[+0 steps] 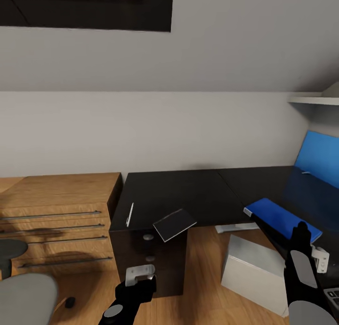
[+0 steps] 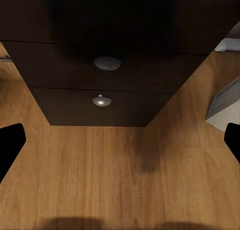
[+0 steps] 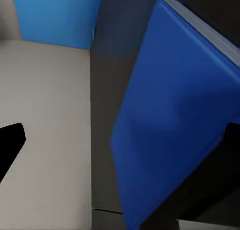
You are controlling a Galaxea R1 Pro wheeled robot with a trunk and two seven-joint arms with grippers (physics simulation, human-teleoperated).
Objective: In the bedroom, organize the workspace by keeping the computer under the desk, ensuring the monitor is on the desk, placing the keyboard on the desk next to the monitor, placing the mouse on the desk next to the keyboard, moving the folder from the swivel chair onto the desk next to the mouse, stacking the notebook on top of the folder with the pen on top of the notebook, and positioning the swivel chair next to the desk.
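- While the blue folder [image 1: 284, 218] already lies on the black desk [image 1: 188, 193] at right of the head view, the notebook [image 1: 174, 224] sits at centre, overhanging the desk's front edge above the drawer pedestal [image 1: 150, 259].
- Step in hand, by judgement: stacking the notebook on the folder; the next move calls for a grasp of the overhanging corner and a carry rightward.
- Notebook: lying flat or nearly so, long axis diagonal, lower left to upper right of the frame.
- Folder: long axis diagonal, upper left to lower right.
- Pen [image 1: 130, 215]: thin white stick at left of the desk top, long axis nearly vertical in frame.
- Computer [image 1: 256, 268]: pale grey tower on the floor, lower right, beside the pedestal.
- Left gripper [image 1: 140, 274]: low before the pedestal, fingers [image 2: 10, 145] apart, empty.
- Right gripper [image 1: 301, 231]: just over the folder's near end, fingers spread, nothing held.
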